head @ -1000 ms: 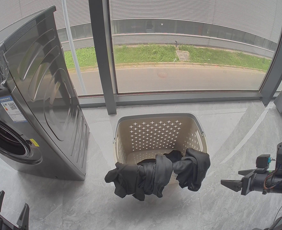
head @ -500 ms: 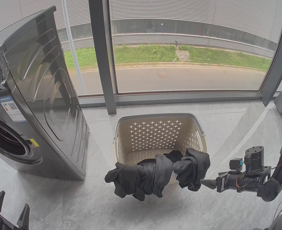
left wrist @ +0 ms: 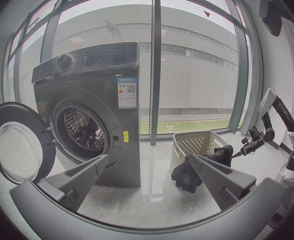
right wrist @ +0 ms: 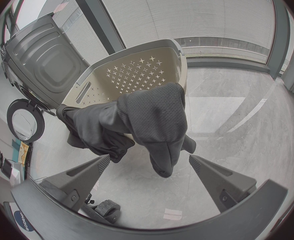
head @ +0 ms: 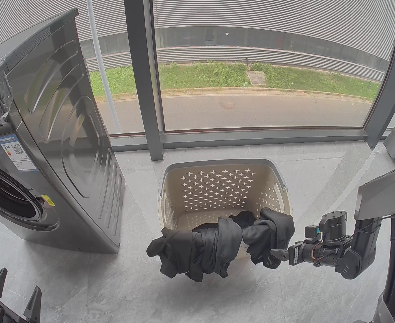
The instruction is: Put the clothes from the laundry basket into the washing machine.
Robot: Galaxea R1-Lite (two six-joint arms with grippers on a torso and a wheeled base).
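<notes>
At the laundry basket's [head: 224, 180] near right corner: right pincer [head: 278, 254] spread, tips just beside a hanging fold of the dark clothes [head: 215, 247], nothing pinched yet. Clothes draped over the near rim, partly spilling outside it. Left pincer [head: 16, 289] low and well apart, also spread, empty. Step in hand, likely: approach for a grab. Next: advance onto the fold, close, lift clear of the rim, carry across to the washing machine [head: 67, 126], door [left wrist: 18, 144] swung open. Hard to tell: garment count, anything under the pile on the basket floor.
</notes>
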